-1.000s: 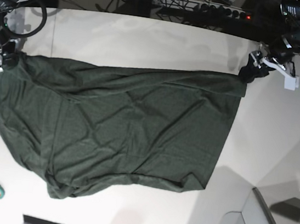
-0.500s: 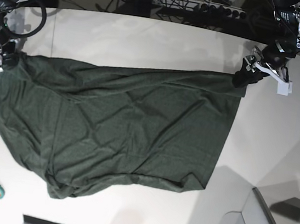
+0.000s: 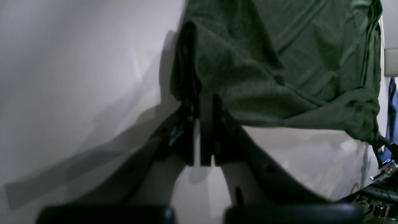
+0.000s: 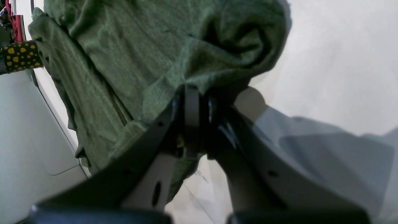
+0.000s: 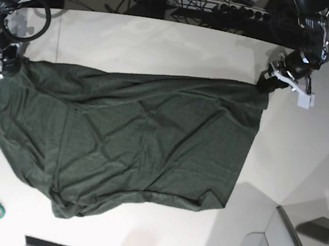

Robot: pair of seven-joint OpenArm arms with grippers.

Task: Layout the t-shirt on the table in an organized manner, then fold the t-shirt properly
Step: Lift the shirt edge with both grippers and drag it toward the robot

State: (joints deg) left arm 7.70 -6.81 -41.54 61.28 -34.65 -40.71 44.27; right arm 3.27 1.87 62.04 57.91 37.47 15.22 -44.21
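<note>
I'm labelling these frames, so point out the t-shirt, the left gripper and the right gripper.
t-shirt [image 5: 143, 144], base view, middle of its body.
left gripper [image 3: 203, 104], left wrist view, between its fingertips.
right gripper [image 4: 192, 93], right wrist view, between its fingertips.

A robotics lab or test workspace: a glossy white tabletop [image 5: 163, 44] with two robot arms mounted at its far corners, loose black cables [image 5: 36, 18] looping off them, a power strip [image 5: 240, 11] and more wiring on the dark floor behind.

base: overhead, far | wrists: close, low | shared: t-shirt [image 5: 125, 142]
</note>
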